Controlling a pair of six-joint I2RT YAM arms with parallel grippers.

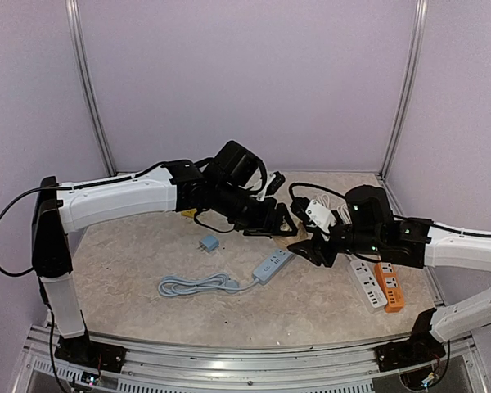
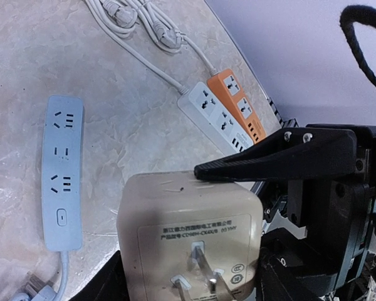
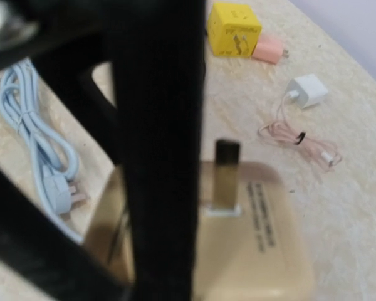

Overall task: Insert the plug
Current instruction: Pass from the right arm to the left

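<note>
- Three prongs and a label show on the cream plug adapter [image 2: 191,238], held above the table [image 1: 147,254]; its lower edge is cut off.
- Right gripper [image 1: 315,246] pinches it, one finger [image 2: 276,157] on top, the other hidden.
- Left gripper [image 1: 277,219] flanks it; I cannot tell whether it grips.
- Blue power strip [image 2: 62,172] lies below with bare marble around it.

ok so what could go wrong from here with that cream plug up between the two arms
1. The left fingers flank the cream square plug adapter, and the right fingers crowd it too. It could twist or drop.
2. Its metal prongs face the left wrist camera, not the table, so it likely needs turning before it can meet the pale blue power strip.
</note>
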